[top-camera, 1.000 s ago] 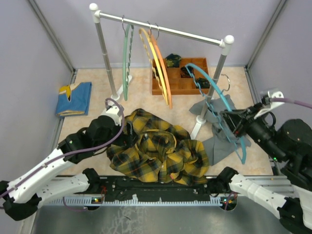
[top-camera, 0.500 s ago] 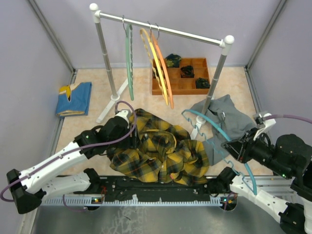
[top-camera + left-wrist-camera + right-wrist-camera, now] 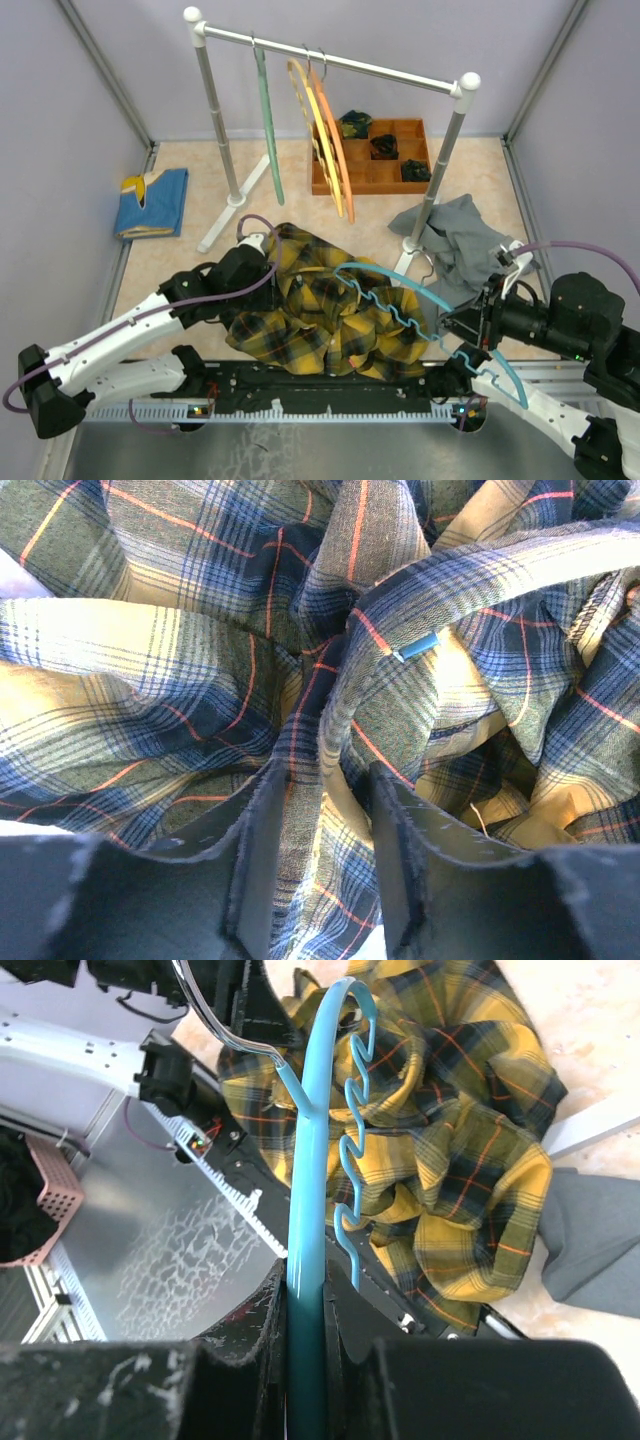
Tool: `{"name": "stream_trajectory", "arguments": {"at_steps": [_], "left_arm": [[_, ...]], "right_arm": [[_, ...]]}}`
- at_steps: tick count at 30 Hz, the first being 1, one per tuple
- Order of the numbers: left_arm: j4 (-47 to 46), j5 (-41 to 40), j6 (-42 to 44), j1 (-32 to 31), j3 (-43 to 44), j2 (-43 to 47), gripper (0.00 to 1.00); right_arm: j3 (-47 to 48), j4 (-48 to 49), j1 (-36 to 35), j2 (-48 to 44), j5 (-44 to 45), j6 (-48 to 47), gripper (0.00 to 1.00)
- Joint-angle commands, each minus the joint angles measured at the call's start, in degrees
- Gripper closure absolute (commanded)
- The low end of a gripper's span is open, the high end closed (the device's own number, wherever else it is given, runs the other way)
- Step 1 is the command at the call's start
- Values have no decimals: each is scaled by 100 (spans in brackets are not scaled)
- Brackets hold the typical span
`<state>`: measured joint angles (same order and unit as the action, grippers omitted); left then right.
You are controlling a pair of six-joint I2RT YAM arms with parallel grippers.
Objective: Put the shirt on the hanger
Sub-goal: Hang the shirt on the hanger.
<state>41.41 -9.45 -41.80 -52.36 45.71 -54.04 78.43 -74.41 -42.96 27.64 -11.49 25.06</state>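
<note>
The yellow and black plaid shirt [image 3: 330, 315] lies crumpled on the table in front of the arms. It fills the left wrist view [image 3: 200, 680] and shows in the right wrist view [image 3: 450, 1110]. My left gripper [image 3: 272, 285] is pressed into the shirt's left side, its jaws [image 3: 325, 775] closing on a thick fold of plaid cloth. My right gripper [image 3: 478, 325] is shut on one arm of the light blue hanger [image 3: 400, 290]. It holds the hanger over the shirt's right part, metal hook pointing to the back. The hanger runs up the middle of the right wrist view [image 3: 310, 1160].
A clothes rack [image 3: 440, 160] stands behind the shirt with a green hanger [image 3: 268, 130] and orange and yellow hangers [image 3: 325, 140]. A wooden compartment tray [image 3: 352, 176] sits at the back. A grey garment [image 3: 465, 240] lies at the right, a folded blue cloth [image 3: 152, 202] at the left.
My right gripper has carried the blue hanger from beside the rack's right post down and left, over the shirt. My left gripper has moved down into the shirt. The green hanger swings.
</note>
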Motion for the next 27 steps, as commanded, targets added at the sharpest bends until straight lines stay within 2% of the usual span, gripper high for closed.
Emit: {"name": "stream_trajectory", "arguments": {"at_steps": [1, 5, 8, 11, 14, 27], "left_arm": [[-319, 114, 1, 1, -90, 91, 58], [-550, 145, 154, 0, -97, 100, 63], [-660, 155, 251, 0, -27, 80, 79], [-650, 142, 361, 6, 144, 8, 86], [-396, 66, 475, 2, 477, -106, 100], [786, 559, 1472, 0, 2257, -628, 100]], "right_arm": [[57, 674, 13, -7, -619, -227, 100], [3, 651, 16, 112, -771, -319, 100], [-51, 683, 15, 178, -923, -373, 100], [-81, 696, 15, 308, -1015, -436, 100], [-134, 744, 16, 452, -1101, -473, 100], [-154, 1253, 11, 1074, -1378, -550, 100]]}}
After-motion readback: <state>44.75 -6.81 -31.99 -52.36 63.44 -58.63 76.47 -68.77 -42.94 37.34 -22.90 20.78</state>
